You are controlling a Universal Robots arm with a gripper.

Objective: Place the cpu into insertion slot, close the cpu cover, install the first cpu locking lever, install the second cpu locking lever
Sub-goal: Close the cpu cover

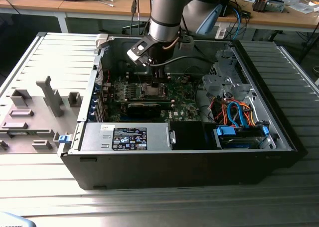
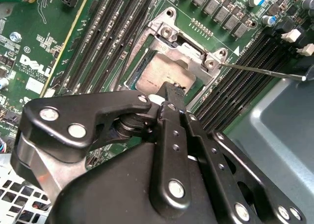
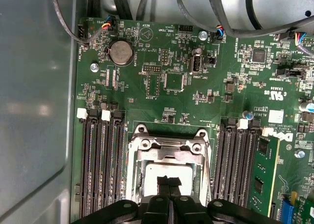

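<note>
End effector (image 3: 169, 181) pinched closed, empty, tips on cpu (image 3: 169, 169), seated in insertion slot (image 2: 132, 79). cpu cover (image 3: 169, 148) looks down. Likely step 2 of 4; locking lever (image 2: 260, 70) unlatched, thin, needs precise hooking.

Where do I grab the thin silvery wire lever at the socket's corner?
Grip the thin silvery wire lever likely near its free end, away from the square silvery metal cover, hand closing across the rod from above; it's straight and slim, nothing crowding it.
</note>
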